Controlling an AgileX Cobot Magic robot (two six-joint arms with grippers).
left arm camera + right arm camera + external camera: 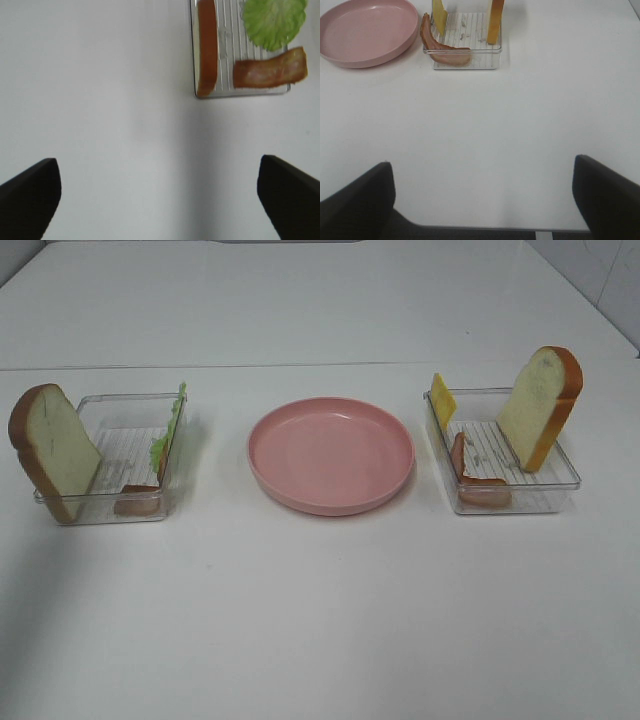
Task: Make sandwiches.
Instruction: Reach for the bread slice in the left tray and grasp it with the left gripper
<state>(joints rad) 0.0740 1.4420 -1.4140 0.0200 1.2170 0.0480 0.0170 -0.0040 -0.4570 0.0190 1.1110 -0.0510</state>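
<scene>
The sandwich parts stand apart in two clear trays. In the left tray (pixel 120 402) a bread slice (pixel 55 445) leans at the outer end, with a green lettuce leaf (pixel 168 435) and a meat strip (pixel 137 500). The right tray (pixel 560 483) holds a yellow cheese square (pixel 442 400), a curled meat strip (pixel 478 485) and an upright bread slice (pixel 540 405). My left gripper (pixel 157 165) is open over bare table, short of its bread (pixel 206 47). My right gripper (pixel 482 161) is open too, well back from its tray (pixel 470 64). Neither arm shows in the exterior high view.
A round pink plate (pixel 330 455) sits between the trays with nothing on it. The white table runs wide in front of the trays, and its near edge shows under my right gripper in the right wrist view.
</scene>
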